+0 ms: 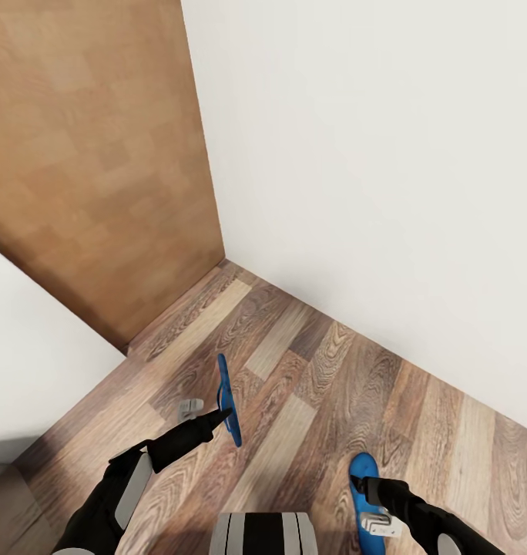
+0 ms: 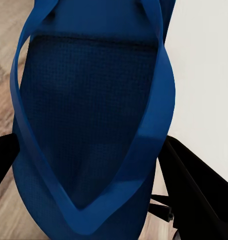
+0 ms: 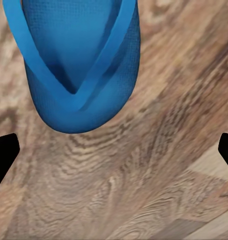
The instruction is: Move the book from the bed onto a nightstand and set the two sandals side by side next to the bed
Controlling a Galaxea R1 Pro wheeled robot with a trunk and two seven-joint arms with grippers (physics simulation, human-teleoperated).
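Pinching one blue sandal (image 1: 228, 398) edge-up above the plank floor (image 1: 310, 370), left gripper (image 1: 221, 416) clamps it; right gripper (image 1: 361, 486), fingers spread, hovers over second sandal (image 1: 364, 493) lying flat.

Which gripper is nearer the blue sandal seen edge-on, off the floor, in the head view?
Left. The left gripper is right at that blue sandal, apparently holding it. The right gripper is off to the other side, over the second blue sandal flat on the wood-plank floor.
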